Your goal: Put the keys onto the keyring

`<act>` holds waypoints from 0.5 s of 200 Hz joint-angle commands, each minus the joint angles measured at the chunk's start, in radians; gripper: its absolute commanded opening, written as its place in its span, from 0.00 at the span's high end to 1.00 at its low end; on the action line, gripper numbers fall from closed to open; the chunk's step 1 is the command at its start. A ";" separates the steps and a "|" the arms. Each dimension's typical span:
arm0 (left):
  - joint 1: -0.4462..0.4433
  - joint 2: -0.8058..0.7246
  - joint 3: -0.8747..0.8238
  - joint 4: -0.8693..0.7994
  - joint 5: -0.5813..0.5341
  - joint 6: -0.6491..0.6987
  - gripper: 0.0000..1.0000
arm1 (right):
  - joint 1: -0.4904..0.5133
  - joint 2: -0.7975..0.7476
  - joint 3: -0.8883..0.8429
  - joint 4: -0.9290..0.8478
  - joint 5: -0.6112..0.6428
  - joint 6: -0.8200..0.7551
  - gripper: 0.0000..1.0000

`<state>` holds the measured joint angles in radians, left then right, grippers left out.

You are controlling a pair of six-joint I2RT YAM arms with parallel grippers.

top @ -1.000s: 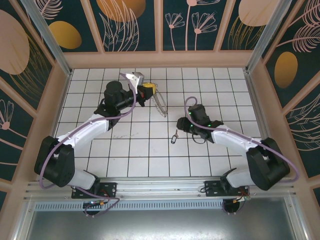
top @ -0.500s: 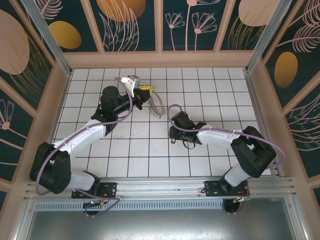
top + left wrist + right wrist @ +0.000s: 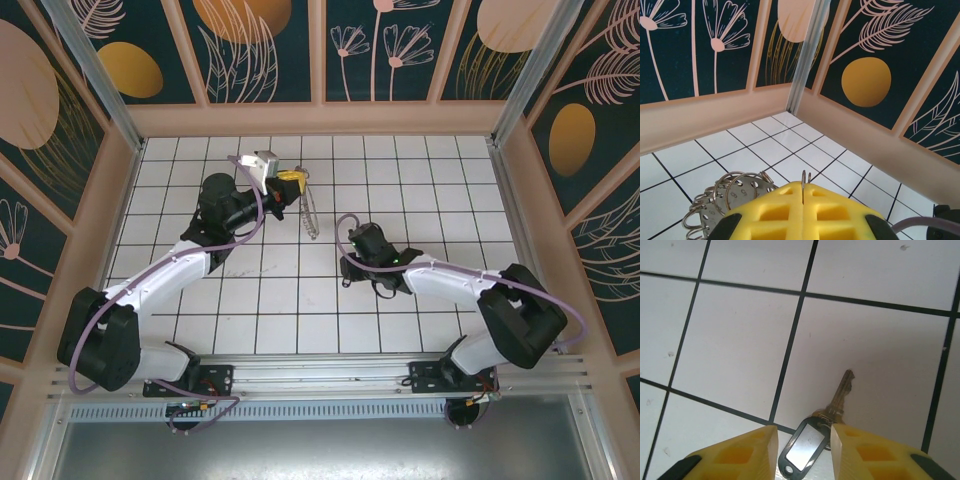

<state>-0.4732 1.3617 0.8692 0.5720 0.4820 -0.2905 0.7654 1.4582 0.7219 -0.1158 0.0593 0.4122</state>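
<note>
White-tiled worktop (image 3: pixel 450 170) below: grips keyring (image 3: pixel 312 215) aloft, upper centre-left of top view, in pressed-together left jaws; straddles key (image 3: pixel 839 392) at centre with spread right jaws; likely pickup step, then calls for closing, lifting, threading.

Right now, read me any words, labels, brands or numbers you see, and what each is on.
None can be read.
The tag on the key has a pale window with no writing visible.
The keyring shows holes in its metal pieces, no lettering.
The wall panels carry painted plants and circles, no words.
</note>
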 commanded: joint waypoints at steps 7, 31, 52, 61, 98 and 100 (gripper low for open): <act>-0.002 -0.028 0.010 0.022 0.020 0.004 1.00 | -0.006 0.046 -0.007 0.000 -0.008 -0.056 0.70; -0.002 -0.027 0.010 0.021 0.021 0.005 1.00 | -0.006 0.057 -0.019 0.009 -0.009 -0.058 0.70; -0.002 -0.024 0.009 0.025 0.027 0.007 1.00 | -0.010 0.062 -0.026 0.016 -0.016 -0.060 0.70; -0.002 -0.025 0.008 0.024 0.027 0.008 1.00 | -0.011 0.065 -0.026 0.017 -0.017 -0.061 0.70; -0.002 -0.021 0.011 0.023 0.031 0.012 1.00 | -0.016 0.079 -0.031 0.025 -0.027 -0.064 0.71; -0.002 -0.022 0.011 0.023 0.032 0.012 1.00 | -0.017 0.080 -0.032 0.026 -0.028 -0.064 0.71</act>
<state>-0.4732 1.3617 0.8692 0.5716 0.4900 -0.2901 0.7555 1.5166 0.7048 -0.1074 0.0502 0.3706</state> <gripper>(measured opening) 0.059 0.292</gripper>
